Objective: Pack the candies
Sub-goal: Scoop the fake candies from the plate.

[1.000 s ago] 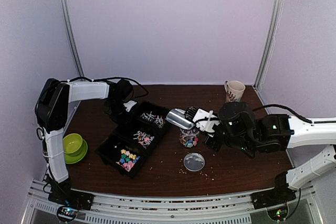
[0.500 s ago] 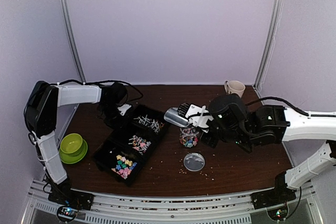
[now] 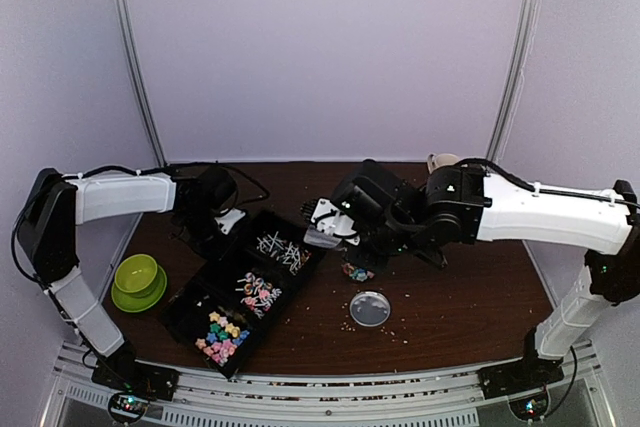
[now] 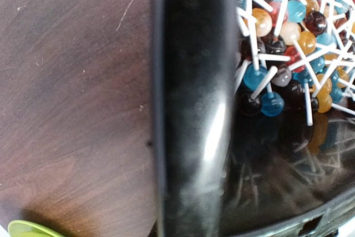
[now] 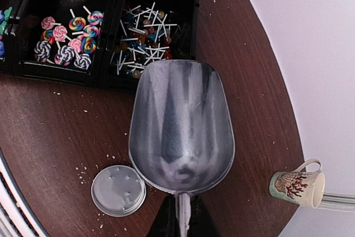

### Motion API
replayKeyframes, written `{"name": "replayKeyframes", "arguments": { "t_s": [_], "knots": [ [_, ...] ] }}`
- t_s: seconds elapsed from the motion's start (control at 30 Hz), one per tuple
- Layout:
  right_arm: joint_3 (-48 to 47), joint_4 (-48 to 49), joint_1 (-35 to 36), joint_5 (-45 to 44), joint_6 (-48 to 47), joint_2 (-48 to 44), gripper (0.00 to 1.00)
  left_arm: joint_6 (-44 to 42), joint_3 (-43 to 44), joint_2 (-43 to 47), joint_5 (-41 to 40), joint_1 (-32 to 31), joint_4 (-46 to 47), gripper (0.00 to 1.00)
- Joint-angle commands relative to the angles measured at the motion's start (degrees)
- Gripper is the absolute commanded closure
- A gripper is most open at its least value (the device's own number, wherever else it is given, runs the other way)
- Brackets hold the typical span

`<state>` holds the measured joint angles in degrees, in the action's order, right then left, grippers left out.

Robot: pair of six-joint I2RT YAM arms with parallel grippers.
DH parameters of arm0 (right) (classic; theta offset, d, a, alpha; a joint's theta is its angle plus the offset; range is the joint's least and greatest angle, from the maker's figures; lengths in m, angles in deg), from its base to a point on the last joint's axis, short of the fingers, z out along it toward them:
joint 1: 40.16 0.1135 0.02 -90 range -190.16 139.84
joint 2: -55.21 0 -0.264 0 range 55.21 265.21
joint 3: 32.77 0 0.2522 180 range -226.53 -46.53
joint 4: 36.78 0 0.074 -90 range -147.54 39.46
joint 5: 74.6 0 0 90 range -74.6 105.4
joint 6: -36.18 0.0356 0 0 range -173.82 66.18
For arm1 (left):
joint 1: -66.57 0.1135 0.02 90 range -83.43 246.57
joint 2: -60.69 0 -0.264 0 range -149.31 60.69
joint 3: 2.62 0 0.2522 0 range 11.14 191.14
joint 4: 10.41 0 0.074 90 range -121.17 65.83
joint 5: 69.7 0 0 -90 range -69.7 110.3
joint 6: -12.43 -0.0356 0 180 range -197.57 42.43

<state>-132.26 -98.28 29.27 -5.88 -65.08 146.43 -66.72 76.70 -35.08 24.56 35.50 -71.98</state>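
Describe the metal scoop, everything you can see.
The scoop is silvery, dull metal: a wide rounded bowl, open at the front, narrowing to a thin handle. Its bowl is empty. The right gripper is shut on the handle, holding it in the air over the table, open end toward the lollipop compartment of the black tray.

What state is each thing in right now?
scoop, empty
right gripper, shut on the scoop's handle
tray, three compartments holding candies
left gripper, shut on the tray's rim
jar, open, candies inside
lid, off the jar, flat on the table
mug, upright
green bowl, upright
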Motion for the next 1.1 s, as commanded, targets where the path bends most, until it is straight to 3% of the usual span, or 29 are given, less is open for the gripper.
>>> {"name": "replayKeyframes", "arguments": {
  "t_s": [0.0, 0.3, 1.07],
  "knots": [
    [-5.8, -9.1, -0.2, 2.1, 1.6, 4.4, 1.00, 0.6, -0.1, 3.3, 0.6, -1.4, 1.9, 1.00],
    [-12.9, -15.5, -0.2, 2.7, 2.1, 13.0, 1.00, -0.4, -1.1, 4.4, -5.0, -3.1, 2.7, 1.00],
    [-21.8, -22.0, -0.5, -1.0, 2.1, 23.7, 1.00, -0.8, -2.8, 6.3, -3.9, -6.3, 5.2, 1.00]
  ]
}}
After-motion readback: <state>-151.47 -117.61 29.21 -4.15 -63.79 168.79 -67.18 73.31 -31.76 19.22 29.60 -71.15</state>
